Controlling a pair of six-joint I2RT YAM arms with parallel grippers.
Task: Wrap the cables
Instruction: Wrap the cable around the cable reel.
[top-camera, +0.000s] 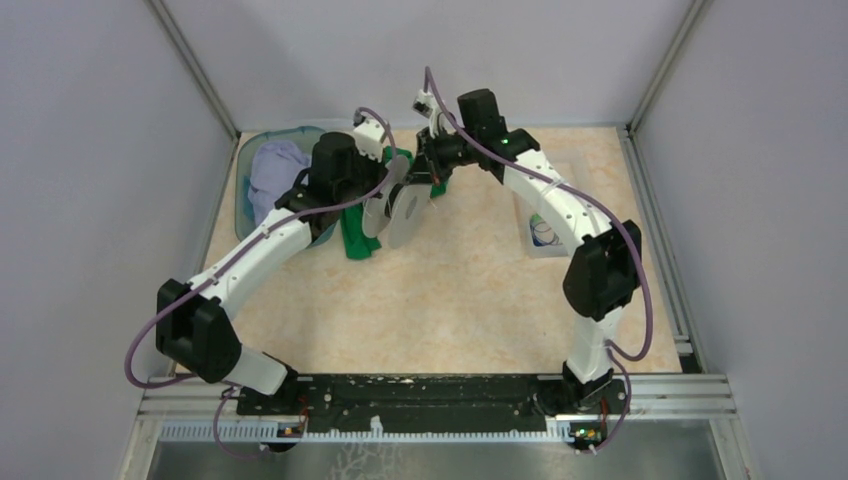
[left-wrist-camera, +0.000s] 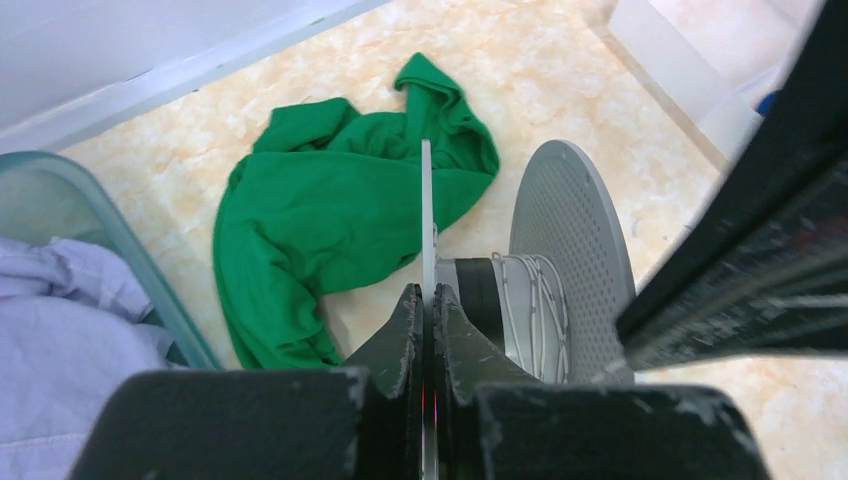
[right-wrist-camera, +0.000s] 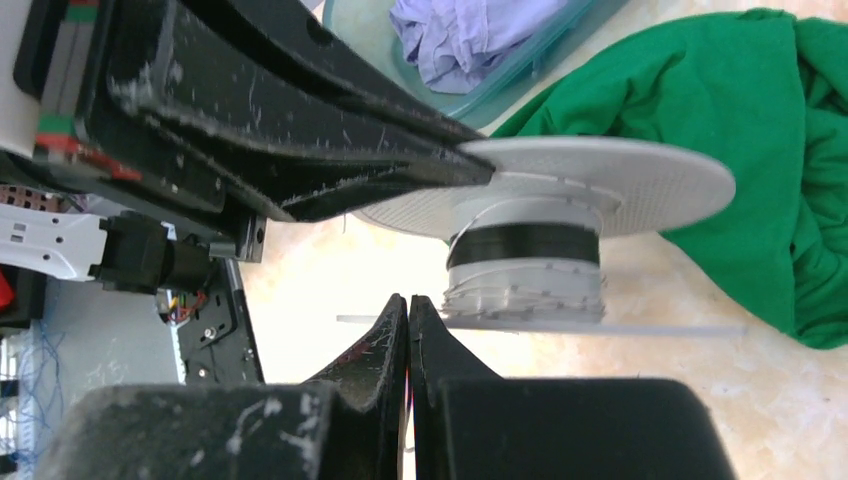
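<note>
Currently: left tool (left-wrist-camera: 428, 300) clenched edge-on over the thin clear flange (left-wrist-camera: 426, 200) of the pale-grey spool (right-wrist-camera: 600, 175), over the far middle of the desk (top-camera: 450, 300). Right tool (right-wrist-camera: 408, 310) clenched; cannot tell whether a strand sits between its tips. Whitish cable (right-wrist-camera: 525, 292) is wound round the hub, between the two flanges, just beyond the right tool's tips. Its turns circle the hub. Judged from above, the hub's long axis runs roughly left–right, flanges tilted. The right tool is the nearer free one for feeding. Dark blue cable (top-camera: 545, 234) lies looped in the white tray (top-camera: 522, 212), right side, well apart.
</note>
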